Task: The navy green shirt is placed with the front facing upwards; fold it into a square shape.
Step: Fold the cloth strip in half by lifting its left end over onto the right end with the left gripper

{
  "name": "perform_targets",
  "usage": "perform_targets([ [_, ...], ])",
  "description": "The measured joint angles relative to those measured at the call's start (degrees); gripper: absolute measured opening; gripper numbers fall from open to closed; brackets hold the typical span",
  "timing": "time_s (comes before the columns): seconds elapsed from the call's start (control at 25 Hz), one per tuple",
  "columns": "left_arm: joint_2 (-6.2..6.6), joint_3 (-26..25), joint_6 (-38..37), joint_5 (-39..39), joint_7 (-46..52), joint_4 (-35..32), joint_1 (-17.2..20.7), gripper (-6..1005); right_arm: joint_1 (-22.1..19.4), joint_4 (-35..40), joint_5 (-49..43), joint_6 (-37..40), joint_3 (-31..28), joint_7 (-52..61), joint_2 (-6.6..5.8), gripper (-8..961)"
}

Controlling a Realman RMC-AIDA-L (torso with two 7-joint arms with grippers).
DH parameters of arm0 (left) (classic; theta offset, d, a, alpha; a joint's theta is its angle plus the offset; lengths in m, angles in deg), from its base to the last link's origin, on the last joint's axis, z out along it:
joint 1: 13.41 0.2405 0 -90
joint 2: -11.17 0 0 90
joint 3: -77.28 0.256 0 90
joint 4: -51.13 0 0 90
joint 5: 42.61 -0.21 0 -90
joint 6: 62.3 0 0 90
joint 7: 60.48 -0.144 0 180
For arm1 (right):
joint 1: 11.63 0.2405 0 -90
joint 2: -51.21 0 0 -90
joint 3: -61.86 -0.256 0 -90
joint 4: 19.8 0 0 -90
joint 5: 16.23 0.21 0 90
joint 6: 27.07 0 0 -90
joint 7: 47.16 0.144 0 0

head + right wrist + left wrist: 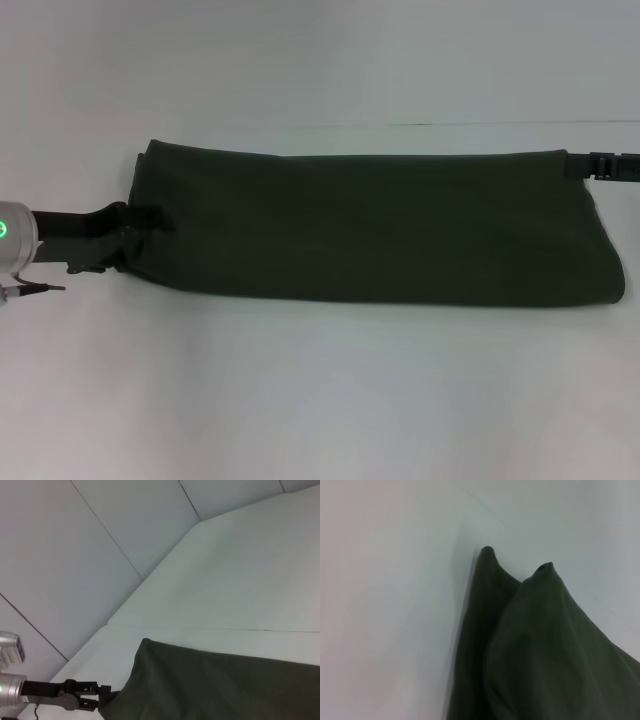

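A dark olive-green shirt point(380, 230), folded into a long plain band, lies across a white counter point(320, 400). No lettering or label shows. The left claw point(150, 222) reaches in from the left edge and is open at the band's left end, where the cloth bunches around its fingers. The right claw point(572, 165) enters from the right at the band's far right corner; it is mostly cut off by the frame edge, so whether it grips the cloth cannot be told. In the left wrist view, two cloth peaks rise from the counter.
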Motion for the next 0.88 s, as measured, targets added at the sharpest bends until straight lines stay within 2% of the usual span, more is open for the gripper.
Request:
perform_targets([
  [0.6, -0.32, 0.63, 0.33, -0.58, -1.67, -0.16, 0.27, 871, 0.00, 0.00, -0.01, -0.16, 0.01, 0.00, 0.00, 916],
  [0.84, -0.82, 0.56, 1.32, 1.09, -4.13, -0.33, 1.64, 733, 0.00, 0.00, -0.01, -0.16, 0.01, 0.00, 0.00, 916],
  [0.88, -0.83, 0.64, 1.31, 0.93, -4.21, -0.33, 1.65, 680, 0.00, 0.00, 0.00, -0.16, 0.01, 0.00, 0.00, 916],
])
